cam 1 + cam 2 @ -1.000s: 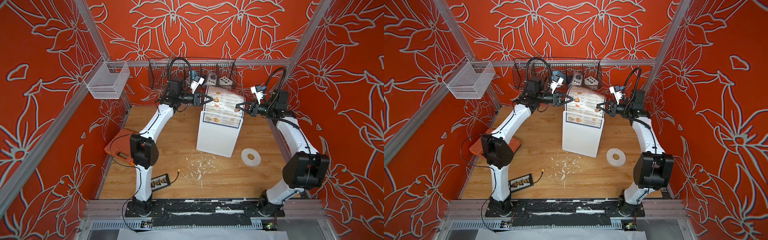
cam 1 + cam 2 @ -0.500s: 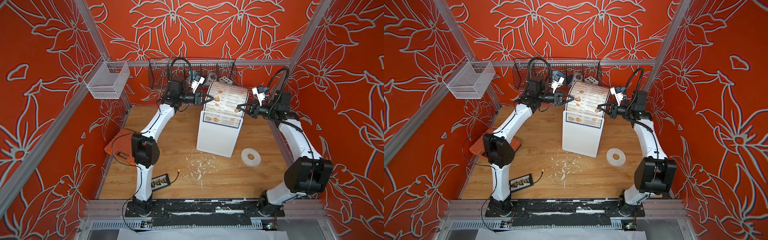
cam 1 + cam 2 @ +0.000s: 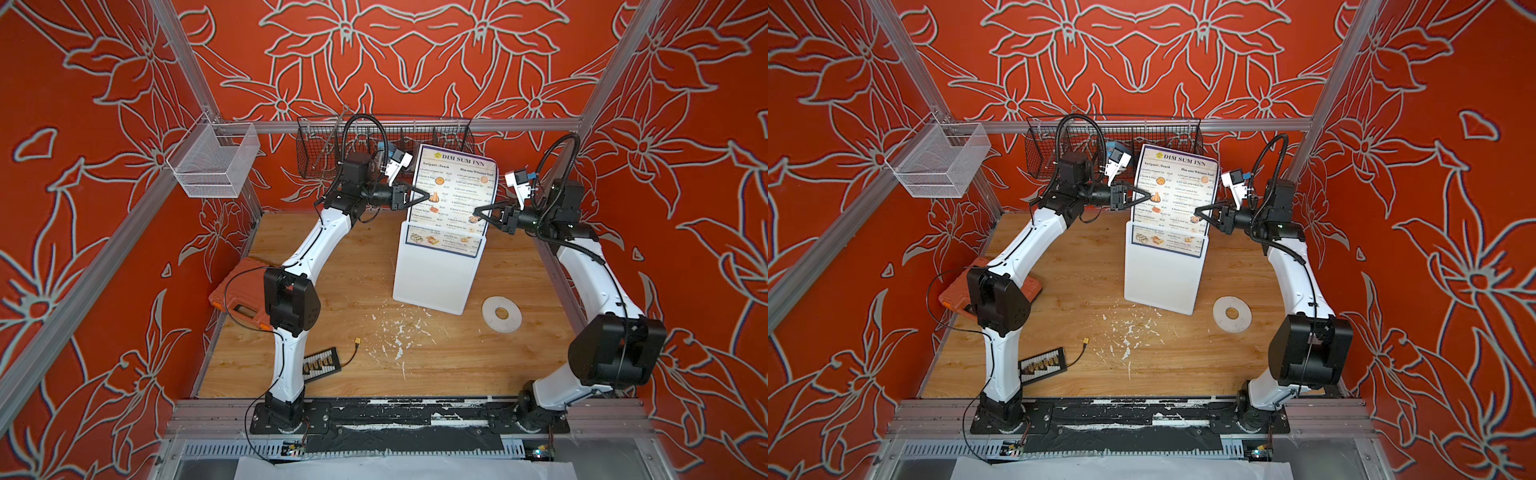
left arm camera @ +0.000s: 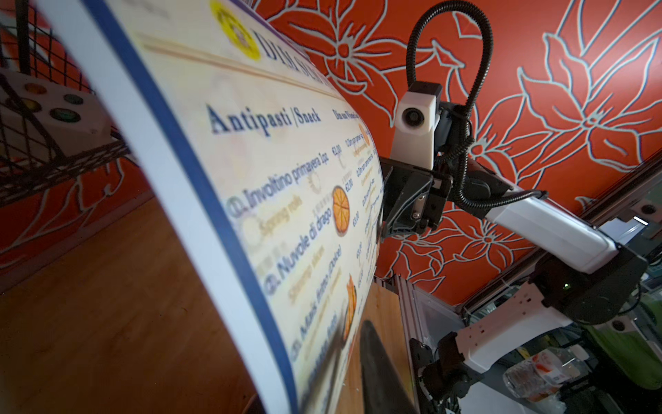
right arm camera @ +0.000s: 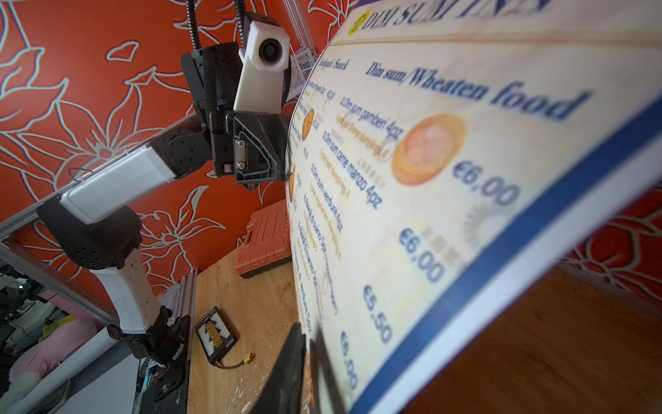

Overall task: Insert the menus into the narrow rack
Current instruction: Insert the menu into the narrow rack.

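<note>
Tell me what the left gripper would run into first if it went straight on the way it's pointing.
The menu: the left gripper points across at it, its tips over the sheet's near edge in both top views. Whether they touch is unclear.

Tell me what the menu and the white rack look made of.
The menu: likely laminated paper or thin plastic, glossy; it bows in the wrist views. The rack: smooth white plastic, apparently, with a clear front showing the menu's lower edge.
</note>
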Action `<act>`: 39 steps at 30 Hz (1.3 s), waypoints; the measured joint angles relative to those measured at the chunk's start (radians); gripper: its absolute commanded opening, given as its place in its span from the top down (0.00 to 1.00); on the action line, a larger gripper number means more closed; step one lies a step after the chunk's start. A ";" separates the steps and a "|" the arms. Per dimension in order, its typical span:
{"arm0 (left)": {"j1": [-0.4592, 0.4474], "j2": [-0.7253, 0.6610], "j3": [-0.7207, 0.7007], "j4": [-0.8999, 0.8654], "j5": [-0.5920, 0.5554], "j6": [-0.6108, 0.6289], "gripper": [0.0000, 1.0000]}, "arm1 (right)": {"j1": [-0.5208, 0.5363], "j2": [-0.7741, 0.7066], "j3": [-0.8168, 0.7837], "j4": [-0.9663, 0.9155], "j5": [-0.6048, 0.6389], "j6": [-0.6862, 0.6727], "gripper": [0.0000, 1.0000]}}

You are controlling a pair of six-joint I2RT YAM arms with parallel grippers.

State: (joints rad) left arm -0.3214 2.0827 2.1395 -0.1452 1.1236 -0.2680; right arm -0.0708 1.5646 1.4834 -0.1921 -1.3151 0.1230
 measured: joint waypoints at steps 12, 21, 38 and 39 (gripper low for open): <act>-0.001 0.002 0.011 -0.045 -0.021 0.045 0.78 | 0.011 0.024 0.038 0.156 0.058 0.177 0.89; -0.002 0.002 0.020 -0.066 -0.050 0.068 0.63 | 0.013 0.024 0.037 0.049 0.070 0.056 0.94; -0.008 0.002 0.019 -0.082 -0.056 0.070 0.53 | 0.027 -0.033 -0.085 -0.046 0.014 -0.095 0.85; -0.008 0.002 0.019 -0.082 -0.056 0.070 0.53 | 0.031 -0.035 -0.099 -0.046 0.014 -0.095 0.82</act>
State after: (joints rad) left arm -0.3294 2.0846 2.1590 -0.2268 1.0679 -0.1978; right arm -0.0395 1.5299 1.3846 -0.2382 -1.3006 0.0277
